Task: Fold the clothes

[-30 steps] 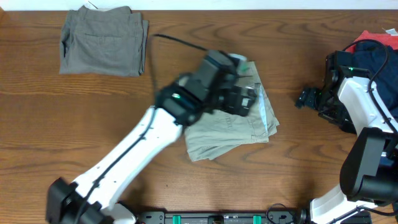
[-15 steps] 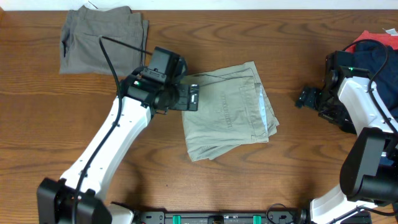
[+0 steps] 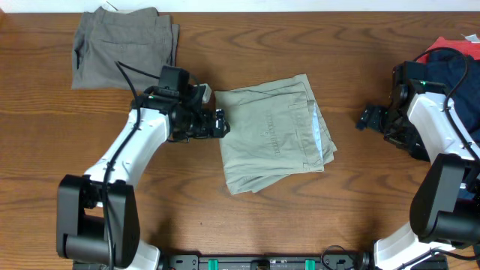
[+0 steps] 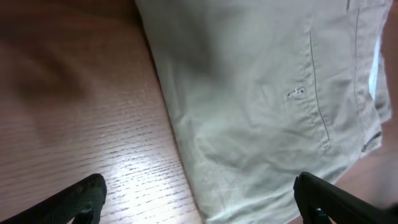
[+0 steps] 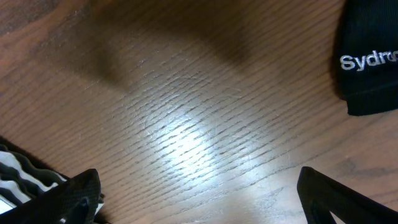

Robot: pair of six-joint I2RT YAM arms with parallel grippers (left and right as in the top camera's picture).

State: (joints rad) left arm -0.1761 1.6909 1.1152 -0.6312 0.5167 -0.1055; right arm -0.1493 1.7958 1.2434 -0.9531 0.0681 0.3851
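Observation:
Folded pale khaki trousers (image 3: 274,139) lie in the middle of the table; their left edge and a back pocket fill the left wrist view (image 4: 267,106). My left gripper (image 3: 219,124) hovers just off that left edge, open and holding nothing, and its fingertips (image 4: 87,193) straddle the fabric edge and bare wood. At the right, my right gripper (image 3: 369,118) stands open over bare table, fingers (image 5: 329,193) wide apart. A grey-olive pair of trousers (image 3: 124,49) lies folded at the back left. Navy and red garments (image 3: 450,56) are piled at the right edge.
A black garment with white lettering (image 5: 370,62) shows at the upper right of the right wrist view. The wooden table (image 3: 300,225) runs to a white wall at the back. The left arm's black cable (image 3: 127,71) loops over the grey-olive trousers.
My left arm has swung left, from above the khaki trousers to a spot beside their left edge. The trousers are now fully uncovered. The right arm has not moved.

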